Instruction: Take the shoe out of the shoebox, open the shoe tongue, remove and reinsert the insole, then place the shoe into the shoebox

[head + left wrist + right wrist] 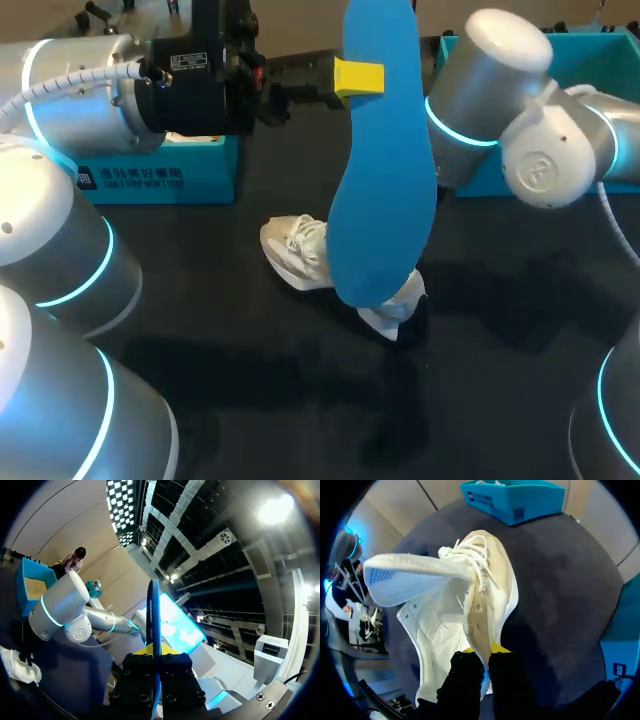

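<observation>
My left gripper [358,78] is shut on the top end of a blue insole [380,190] and holds it upright, high above the table. In the left wrist view the insole [155,615] stands edge-on between that gripper's [156,652] fingers. The white lace-up shoe [298,252] lies on the dark table, its heel half hidden behind the insole. In the right wrist view my right gripper [481,652] is shut on the shoe's [445,630] side wall at the opening. The tongue [415,575] is folded out and up. In the head view the insole hides my right gripper.
An open teal shoebox [600,60] stands at the back right behind my right arm. A second blue box piece [160,178] sits at the back left under my left arm. The dark table [300,400] stretches in front of the shoe.
</observation>
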`<state>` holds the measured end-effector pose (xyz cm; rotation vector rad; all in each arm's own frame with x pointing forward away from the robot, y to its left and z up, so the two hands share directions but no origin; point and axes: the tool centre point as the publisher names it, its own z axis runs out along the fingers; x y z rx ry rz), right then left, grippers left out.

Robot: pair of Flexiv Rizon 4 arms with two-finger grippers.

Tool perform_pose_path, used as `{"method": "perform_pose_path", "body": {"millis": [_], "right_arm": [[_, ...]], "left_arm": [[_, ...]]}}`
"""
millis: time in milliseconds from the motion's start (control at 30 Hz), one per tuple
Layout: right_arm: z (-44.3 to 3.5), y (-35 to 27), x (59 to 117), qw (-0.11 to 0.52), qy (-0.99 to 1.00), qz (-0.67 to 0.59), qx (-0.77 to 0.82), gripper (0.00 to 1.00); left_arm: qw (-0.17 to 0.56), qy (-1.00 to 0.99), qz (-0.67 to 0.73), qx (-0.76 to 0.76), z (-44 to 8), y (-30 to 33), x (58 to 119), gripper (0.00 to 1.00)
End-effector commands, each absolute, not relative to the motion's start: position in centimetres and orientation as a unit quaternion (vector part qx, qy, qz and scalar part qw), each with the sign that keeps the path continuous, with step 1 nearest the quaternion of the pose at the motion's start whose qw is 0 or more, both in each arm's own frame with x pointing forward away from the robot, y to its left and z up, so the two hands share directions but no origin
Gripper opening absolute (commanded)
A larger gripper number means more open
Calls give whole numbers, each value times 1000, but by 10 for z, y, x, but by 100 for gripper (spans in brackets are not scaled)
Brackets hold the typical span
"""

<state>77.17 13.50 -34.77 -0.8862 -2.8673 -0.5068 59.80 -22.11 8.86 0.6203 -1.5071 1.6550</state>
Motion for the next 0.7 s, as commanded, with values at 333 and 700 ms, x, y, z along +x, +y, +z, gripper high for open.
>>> {"method": "perform_pose_path", "body": {"millis": [333,700], "right_arm": [[-345,133,758,-7,-932,-200,-303,0],[-341,130,756,101,-851,-178,-485,0]], "left_arm": [[398,-595,654,245,88,-223,598,0],[398,-595,654,245,88,-223,598,0]]}}
